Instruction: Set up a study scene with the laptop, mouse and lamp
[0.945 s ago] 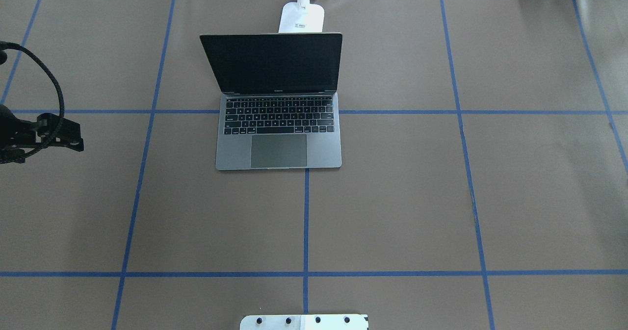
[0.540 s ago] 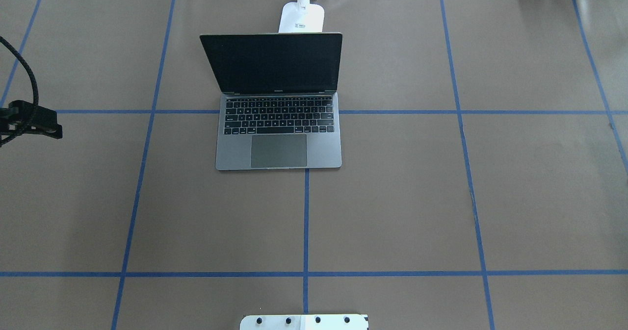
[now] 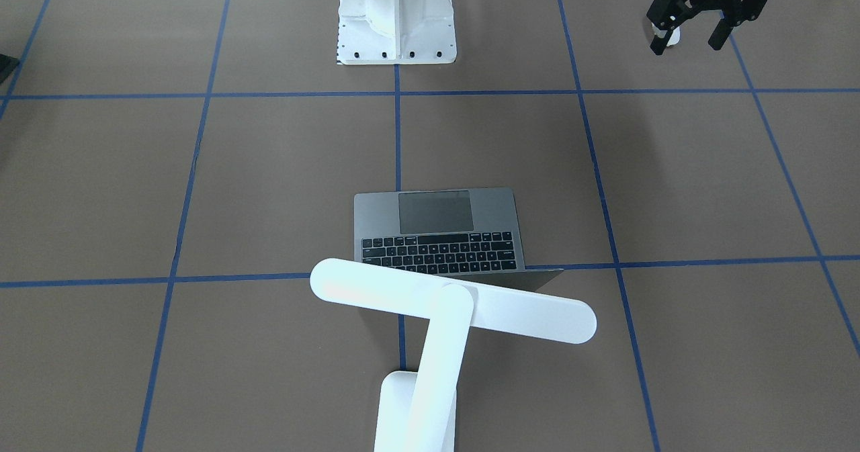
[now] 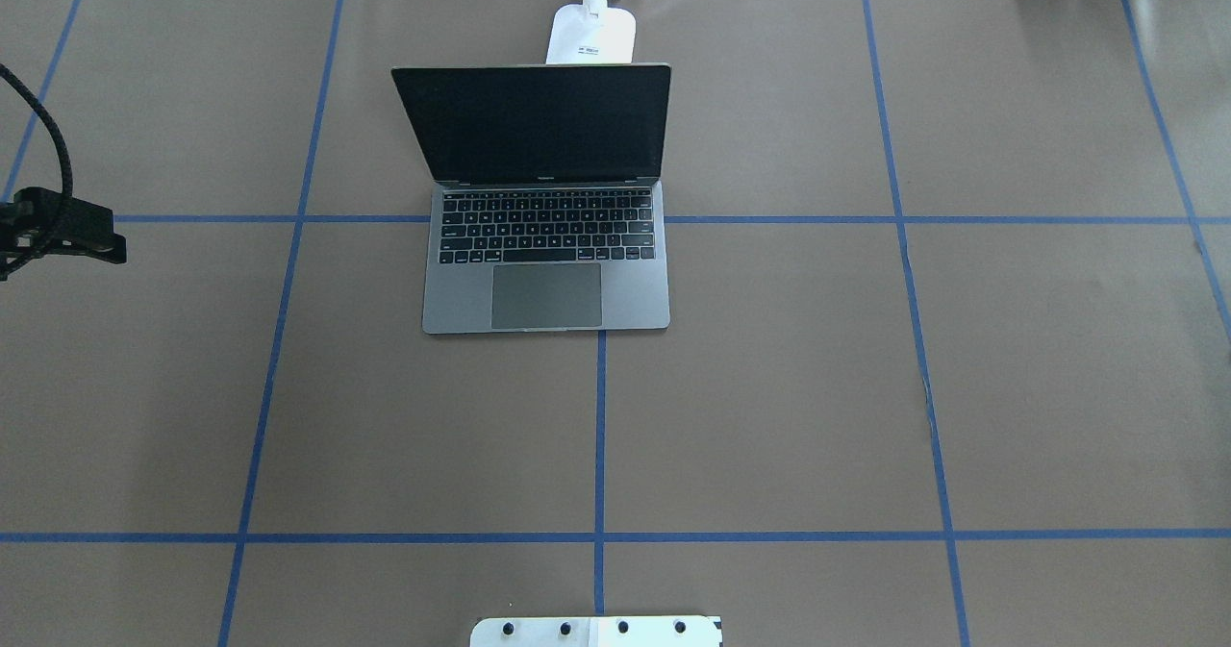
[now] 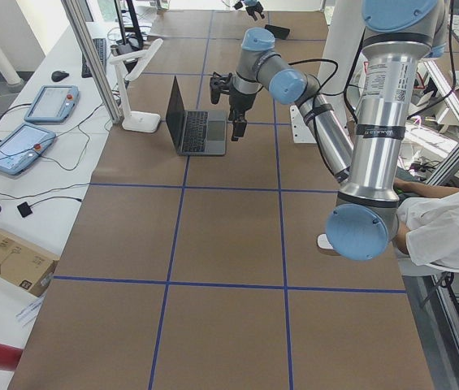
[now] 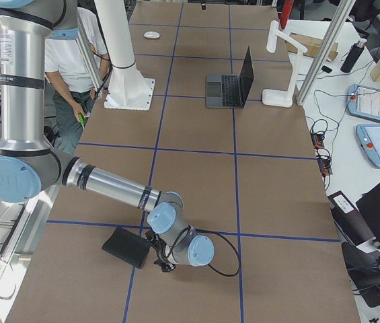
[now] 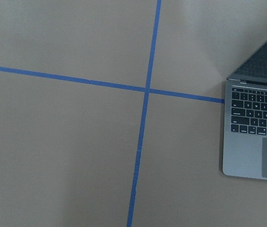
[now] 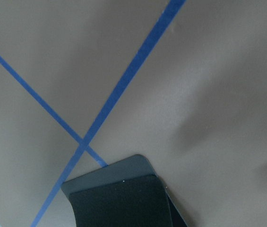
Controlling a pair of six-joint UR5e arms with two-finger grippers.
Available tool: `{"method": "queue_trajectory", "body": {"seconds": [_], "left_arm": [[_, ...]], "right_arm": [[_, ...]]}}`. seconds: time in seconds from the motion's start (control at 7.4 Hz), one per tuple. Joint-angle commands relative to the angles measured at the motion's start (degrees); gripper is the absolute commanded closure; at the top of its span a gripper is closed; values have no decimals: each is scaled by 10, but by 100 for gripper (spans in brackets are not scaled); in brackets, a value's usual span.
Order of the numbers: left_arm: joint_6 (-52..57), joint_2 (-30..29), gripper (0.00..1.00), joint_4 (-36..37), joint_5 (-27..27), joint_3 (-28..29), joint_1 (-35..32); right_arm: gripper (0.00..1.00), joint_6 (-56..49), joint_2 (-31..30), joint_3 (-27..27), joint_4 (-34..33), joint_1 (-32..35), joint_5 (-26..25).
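Observation:
The grey laptop [image 4: 546, 286] stands open at the table's middle, screen facing the robot. The white lamp [image 3: 453, 301] stands behind it with its bar head over the screen; its base [image 4: 593, 37] sits at the far edge. The white mouse [image 6: 151, 34] lies at the robot's left end of the table, and shows behind a finger in the front view [image 3: 670, 35]. My left gripper [image 3: 686, 35] is open and empty, in the air to the laptop's left. My right gripper [image 6: 165, 264] is low beside a black mouse pad [image 6: 128, 245]; it is open.
The white bolted pedestal [image 3: 396, 22] stands at the robot's edge of the table. The mouse pad also shows in the right wrist view [image 8: 119, 198]. A person [image 5: 448, 231] sits behind the robot. Tablets and cables lie past the far edge [image 5: 18, 146].
My left gripper has drawn back to the left and slightly away from the robot's edge in the overhead view, then nearly stopped. The laptop and lamp have not moved.

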Motion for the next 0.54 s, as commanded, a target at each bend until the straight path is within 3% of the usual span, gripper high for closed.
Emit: {"method": "queue_trajectory", "body": {"seconds": [0.0,0.41], "left_arm": [[-4,-5,0,1,0,-17,0],[-5,-6,0,1,2,-28,0]], "right_arm": [[20,-9,-10,-12,-1,-5,-1],[28,-38,-12,-11,3,-12,7]]}}
